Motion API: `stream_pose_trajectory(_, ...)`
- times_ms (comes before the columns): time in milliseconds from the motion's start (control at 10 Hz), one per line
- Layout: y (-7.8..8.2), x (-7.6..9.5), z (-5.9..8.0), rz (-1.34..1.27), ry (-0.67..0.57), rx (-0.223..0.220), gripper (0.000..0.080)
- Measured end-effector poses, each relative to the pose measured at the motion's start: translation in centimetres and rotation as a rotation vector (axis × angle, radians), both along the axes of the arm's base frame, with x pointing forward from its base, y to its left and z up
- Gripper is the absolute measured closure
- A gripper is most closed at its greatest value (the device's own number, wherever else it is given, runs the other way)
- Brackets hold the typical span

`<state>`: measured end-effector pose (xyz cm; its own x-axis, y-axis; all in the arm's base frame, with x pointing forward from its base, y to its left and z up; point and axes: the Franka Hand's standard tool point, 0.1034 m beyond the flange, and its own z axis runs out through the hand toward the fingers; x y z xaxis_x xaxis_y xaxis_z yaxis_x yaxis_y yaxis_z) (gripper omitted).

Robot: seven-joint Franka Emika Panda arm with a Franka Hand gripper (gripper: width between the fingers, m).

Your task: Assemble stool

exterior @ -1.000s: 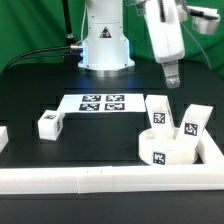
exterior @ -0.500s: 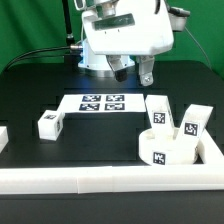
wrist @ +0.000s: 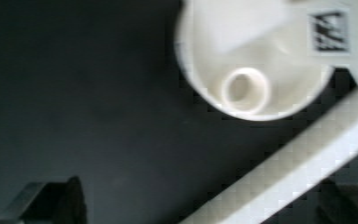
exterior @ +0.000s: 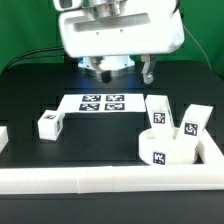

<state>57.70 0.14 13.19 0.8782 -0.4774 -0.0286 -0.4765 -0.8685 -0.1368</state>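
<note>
One thick white round seat disc [exterior: 163,150], tagged on its rim, ring recess [wrist: 247,90] in its face, lying below the gripper [exterior: 124,70], nearer the exterior camera. Standing in it, first leg [exterior: 194,122] and second leg [exterior: 158,110], blocky, tagged; third leg [exterior: 48,124] well apart from both. Gripper raised, jaws wide, holding nothing.

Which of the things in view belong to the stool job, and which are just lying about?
Job:
- thick round white plastic seat disc
- three white blocky tagged legs, one on the exterior view's left and two in the seat

Lying about:
- flat white marker board
- long white border rails
</note>
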Motion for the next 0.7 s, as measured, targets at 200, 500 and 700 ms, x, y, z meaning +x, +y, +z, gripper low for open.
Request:
stream_pose_trajectory(200, -0.8, 0.0, -0.1, 0.193, -0.028, -0.008, 0.0151)
stream_pose_trajectory(500, -1.0, -0.1, -0.2, 0.315, -0.046, -0.016, 0.0151)
stream_pose_trajectory(700, -3.7, -1.5, -1.5, 0.385, -0.065, -0.039, 0.0151)
